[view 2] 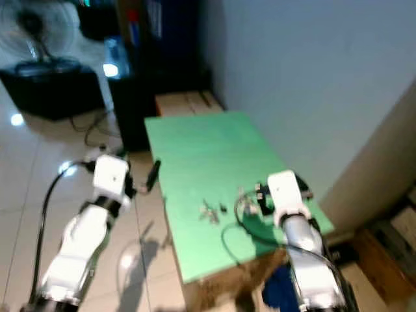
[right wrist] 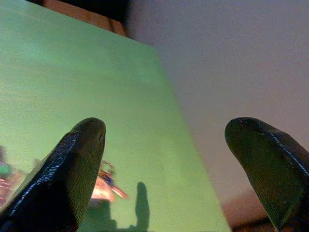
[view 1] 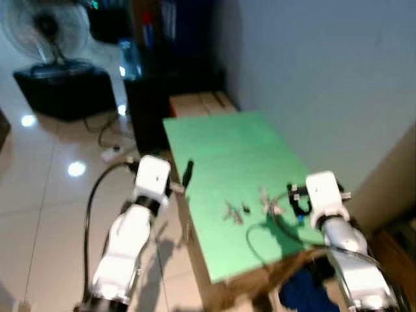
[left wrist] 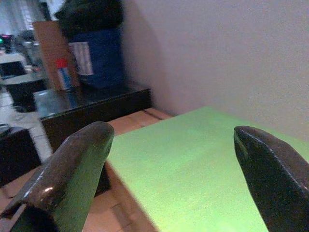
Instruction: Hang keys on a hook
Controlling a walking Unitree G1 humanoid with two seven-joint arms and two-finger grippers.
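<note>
A green table top (view 1: 224,146) stands against a pale wall. Near its front lie a small bunch of keys (view 1: 232,212), a tiny dark piece (view 1: 247,208) and a second bunch of keys (view 1: 269,203). My right gripper (view 1: 297,199) hovers open just right of that second bunch; in the right wrist view the keys (right wrist: 104,186) lie beside one black finger (right wrist: 65,179), with nothing between the fingers. My left gripper (view 1: 187,174) stands open at the table's left edge, over the floor, and in the left wrist view its fingers (left wrist: 67,181) frame bare green table.
A cardboard box (view 1: 198,103) and a dark cabinet (view 1: 159,91) stand behind the table's far end. A fan (view 1: 45,26) on a black unit (view 1: 58,91) and a cable with a plug (view 1: 110,153) are on the glossy floor to the left. Something blue (view 1: 304,292) lies below the front edge.
</note>
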